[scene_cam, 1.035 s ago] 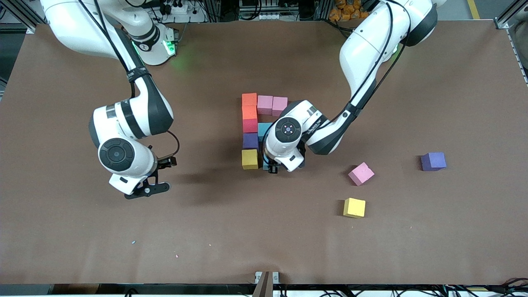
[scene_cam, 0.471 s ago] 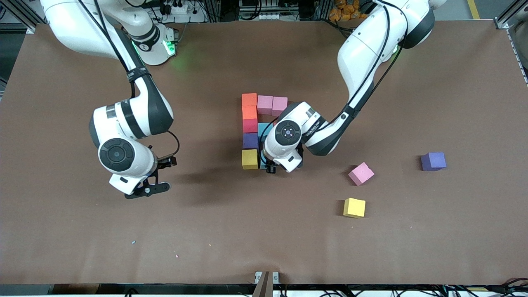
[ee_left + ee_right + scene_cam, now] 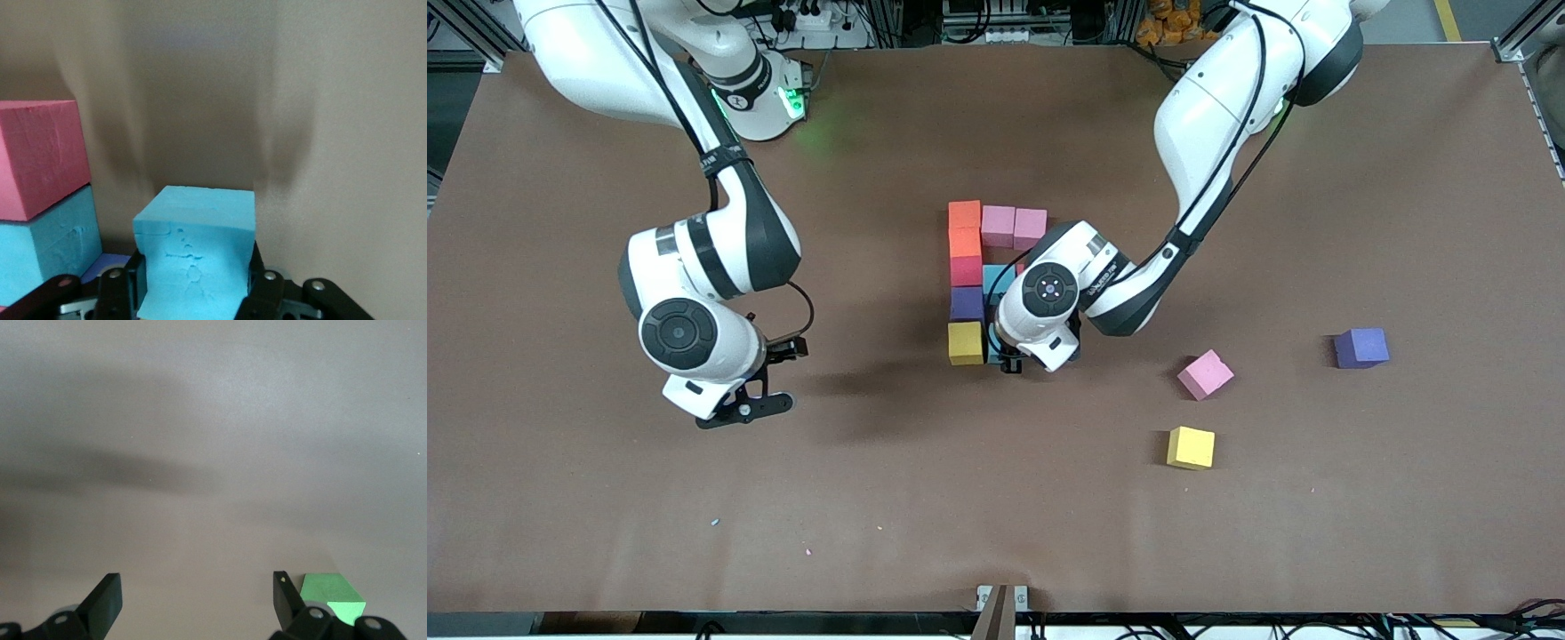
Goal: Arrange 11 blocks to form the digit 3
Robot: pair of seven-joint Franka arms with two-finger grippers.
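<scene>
The left gripper point(image 3: 1014, 363) has its fingers clenched on a light blue cube point(image 3: 195, 253) near the middle of the worktop, just beside the yellow cube point(image 3: 965, 343) that ends the column of the digit 3 point(image 3: 967, 276). The cube must meet that yellow face squarely (the contact is hidden). The right gripper point(image 3: 197, 600) waits with fingers released, toward the right arm's edge.

brown table point(image 3: 996, 516), green cube point(image 3: 331, 596)
</scene>
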